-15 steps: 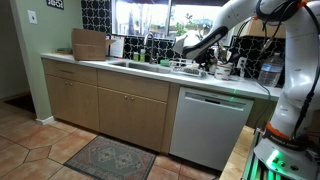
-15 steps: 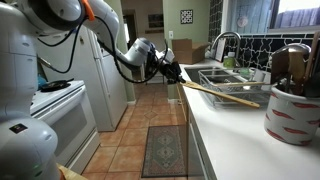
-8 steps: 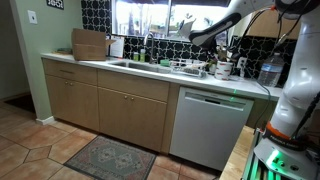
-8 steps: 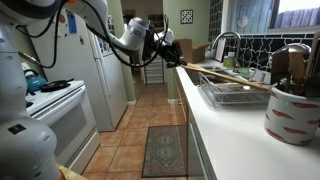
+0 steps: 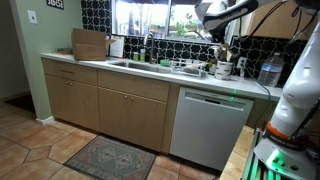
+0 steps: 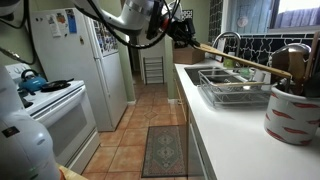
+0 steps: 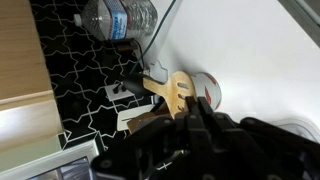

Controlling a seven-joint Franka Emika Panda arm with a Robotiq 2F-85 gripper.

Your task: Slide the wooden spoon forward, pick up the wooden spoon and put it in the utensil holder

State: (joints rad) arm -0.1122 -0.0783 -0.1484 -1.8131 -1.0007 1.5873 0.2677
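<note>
In an exterior view, a white fridge (image 6: 100,60) with a smooth flat door stands at the left. A patterned rectangular rug (image 6: 165,150) lies on the brownish tiled floor. Above it, the dark gripper (image 6: 183,30) is clamped on one end of the spoon (image 6: 240,60). The spoon is a long, slim stick of pale, matte wood, held clear of the counter (image 6: 225,140) and slanting down to the right. Below it, a wire rack (image 6: 240,95) of thin metal bars sits on the counter beside the sink. At the far right stands the holder (image 6: 293,118), a round, glossy white crock with red marks and dark utensils sticking out of it. The spoon's far end is up by those utensils; whether it touches them I cannot tell.

In the wrist view, a clear ribbed plastic bottle (image 7: 120,17) stands against a black patterned tile wall. The spoon's flat, rounded wooden head shows just beyond the fingers.

Counted: one spoon, one holder, one rack, one bottle, one rug.
</note>
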